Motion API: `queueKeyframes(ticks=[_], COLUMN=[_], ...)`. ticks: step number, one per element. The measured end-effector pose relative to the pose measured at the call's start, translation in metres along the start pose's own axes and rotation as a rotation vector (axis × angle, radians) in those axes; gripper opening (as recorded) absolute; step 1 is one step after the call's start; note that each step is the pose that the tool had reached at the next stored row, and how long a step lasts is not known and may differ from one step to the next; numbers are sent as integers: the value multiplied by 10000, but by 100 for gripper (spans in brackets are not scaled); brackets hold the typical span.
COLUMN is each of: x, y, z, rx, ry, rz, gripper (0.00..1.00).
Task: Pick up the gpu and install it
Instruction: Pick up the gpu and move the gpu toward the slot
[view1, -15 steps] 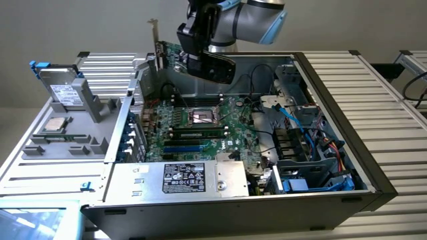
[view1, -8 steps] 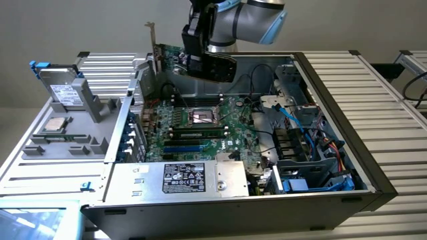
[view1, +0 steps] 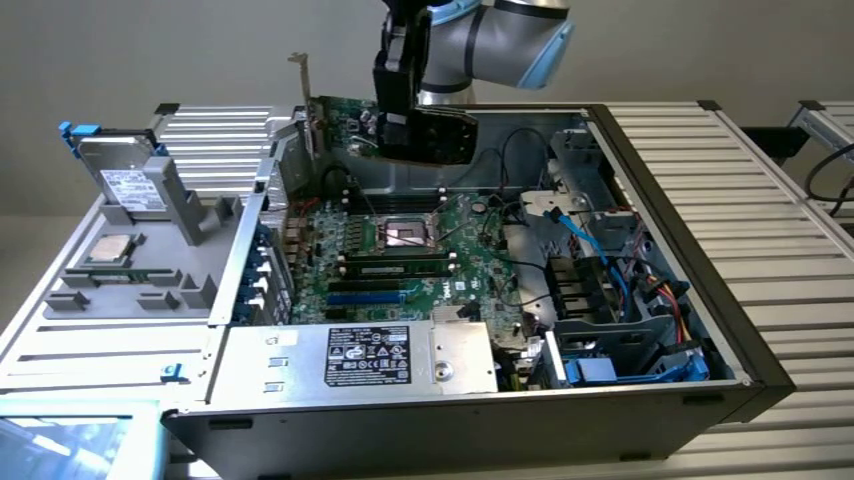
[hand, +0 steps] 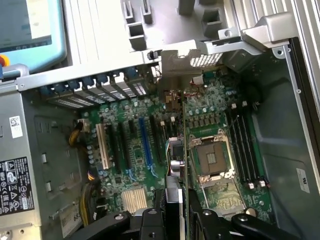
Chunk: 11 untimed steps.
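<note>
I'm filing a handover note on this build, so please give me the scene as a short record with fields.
gpu: short card, green circuit board, black cooler shroud, silver end bracket
end effector: shut on the gpu, holding it above the green motherboard, not yet seated
motherboard: inside the open grey metal case; processor socket empty
hard drive: silver, white label, in a grey holder at the exterior view's left
</note>
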<state>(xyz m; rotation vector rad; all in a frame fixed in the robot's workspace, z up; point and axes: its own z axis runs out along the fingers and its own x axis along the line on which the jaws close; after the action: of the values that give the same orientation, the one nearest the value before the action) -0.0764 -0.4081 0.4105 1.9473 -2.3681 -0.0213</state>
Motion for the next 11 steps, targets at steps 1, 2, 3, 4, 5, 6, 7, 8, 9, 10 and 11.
queueKeyframes(ticks=[1, 2, 3, 4, 5, 6, 7, 8, 9, 10, 11], x=[0, 0, 0, -1, -1, -1, -2, -2, -1, 1, 5], y=[0, 0, 0, -1, -1, -2, -2, 0, 5, 16, 34], z=[0, 2, 8, 15, 21, 28, 35, 42, 50, 59, 68], rx=[20, 39, 59, 99, 138, 182, 221, 261, 299, 337, 371], ry=[71, 129, 160, 164, 167, 170, 170, 167, 163, 157, 154], rz=[-96, -227, -376, -535, -674, -819, -920, -985, -1020, -1036, -1038], gripper=[29, 29, 29, 29, 29, 29, 29, 29, 29, 29, 29])
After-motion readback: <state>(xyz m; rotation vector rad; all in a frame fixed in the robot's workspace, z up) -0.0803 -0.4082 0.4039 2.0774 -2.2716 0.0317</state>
